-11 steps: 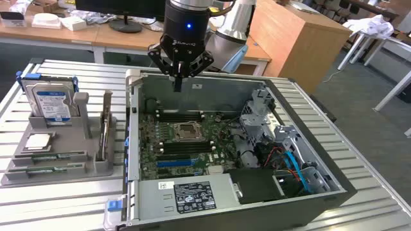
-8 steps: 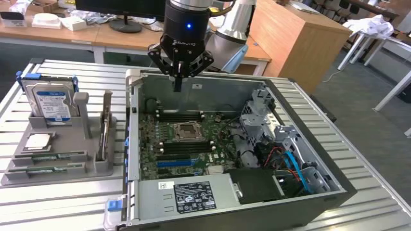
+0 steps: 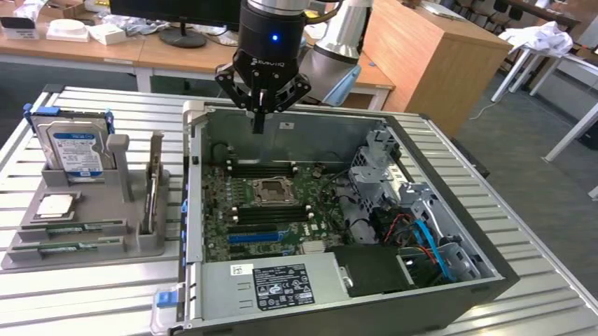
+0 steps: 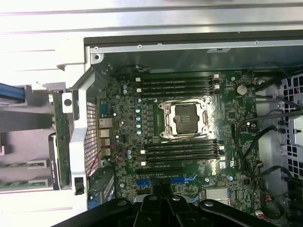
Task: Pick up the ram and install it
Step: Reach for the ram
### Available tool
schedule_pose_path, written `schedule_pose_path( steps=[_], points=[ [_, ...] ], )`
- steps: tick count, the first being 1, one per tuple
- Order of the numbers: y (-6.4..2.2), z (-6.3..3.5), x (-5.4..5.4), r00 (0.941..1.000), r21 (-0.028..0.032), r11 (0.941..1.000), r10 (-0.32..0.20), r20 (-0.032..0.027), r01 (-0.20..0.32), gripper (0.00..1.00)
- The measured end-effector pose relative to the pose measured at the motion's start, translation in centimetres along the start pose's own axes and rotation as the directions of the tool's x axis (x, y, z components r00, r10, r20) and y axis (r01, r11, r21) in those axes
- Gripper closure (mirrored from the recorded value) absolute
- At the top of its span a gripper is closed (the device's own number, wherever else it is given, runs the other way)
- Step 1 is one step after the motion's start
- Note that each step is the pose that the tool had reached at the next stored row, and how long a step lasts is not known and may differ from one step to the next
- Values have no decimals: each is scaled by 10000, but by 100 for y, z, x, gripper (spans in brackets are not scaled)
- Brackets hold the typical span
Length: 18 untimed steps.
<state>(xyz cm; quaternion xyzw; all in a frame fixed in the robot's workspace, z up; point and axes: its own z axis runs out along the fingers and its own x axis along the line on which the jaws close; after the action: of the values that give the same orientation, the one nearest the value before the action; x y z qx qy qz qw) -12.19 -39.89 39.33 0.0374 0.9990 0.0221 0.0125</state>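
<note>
Green ram sticks sit in the grey holder [image 3: 122, 245] at the exterior view's left. An expansion card [image 3: 153, 187] [image 4: 56, 142] stands on edge in it, and two ram sticks lie flat in its front slots. My gripper [image 3: 259, 127] hangs shut over the open computer case [image 3: 309, 297], well away from the holder, with nothing between its fingers. Below it lies the green motherboard [image 3: 224, 231] [image 4: 227, 170], with black memory slots [image 3: 266, 169] [image 4: 177, 84] on both sides of the processor socket [image 3: 273, 189] [image 4: 185, 118].
A hard drive [image 3: 75, 150] with a blue-and-white label stands at the back of the holder, and a square silver processor chip [image 3: 54, 204] lies in front of it. Cables and drive cages [image 3: 411, 203] crowd the case's right side. The power supply [image 3: 280, 283] lies at its front.
</note>
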Motion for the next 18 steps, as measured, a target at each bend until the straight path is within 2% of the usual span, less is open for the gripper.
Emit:
schedule_pose_path(
  steps=[6, 18],
  points=[
    [-3, -1, 48, 10000, 0, 10000, 1, 0, -1, 90],
    [-17, -3, 233, 10000, -1, 10000, 1, 0, -1, 90]
  ],
)
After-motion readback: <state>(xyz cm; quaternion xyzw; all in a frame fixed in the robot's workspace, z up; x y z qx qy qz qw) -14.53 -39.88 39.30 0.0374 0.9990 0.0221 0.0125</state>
